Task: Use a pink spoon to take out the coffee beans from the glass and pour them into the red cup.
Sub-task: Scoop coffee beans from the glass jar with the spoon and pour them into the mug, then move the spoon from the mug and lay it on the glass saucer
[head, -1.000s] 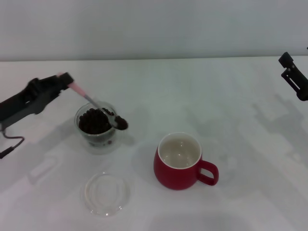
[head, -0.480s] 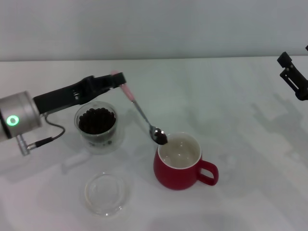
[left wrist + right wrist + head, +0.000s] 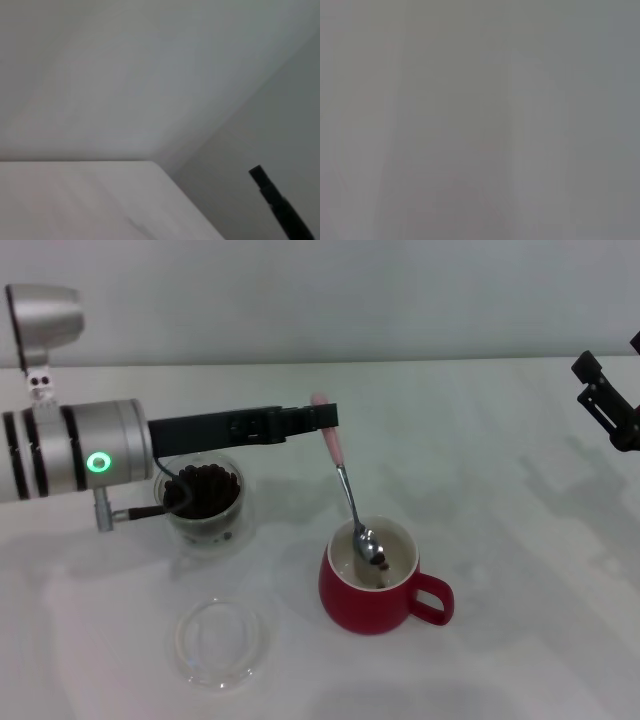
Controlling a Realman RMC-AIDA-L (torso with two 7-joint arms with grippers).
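One arm works: the left gripper reaches in from the left, jaws clamped on the spoon handle so its bowl hangs inside the red cup, beans tipping out. Spoon's long axis runs steeply down, bowl nearward-right. Glass stands left on the counter; right gripper is parked far right, jaws unreadable.

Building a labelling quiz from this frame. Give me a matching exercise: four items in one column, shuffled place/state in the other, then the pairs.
Column 1:
1. pink spoon
2. glass
3. red cup
4. right tool

Column 2:
a. holds a heap of coffee beans
b. parked at the table's far right edge
c. handle clamped in the left tool, bowl dipped inside the red cup
d. handle points to the robot's right, a few beans inside

Pairs: 1-c, 2-a, 3-d, 4-b
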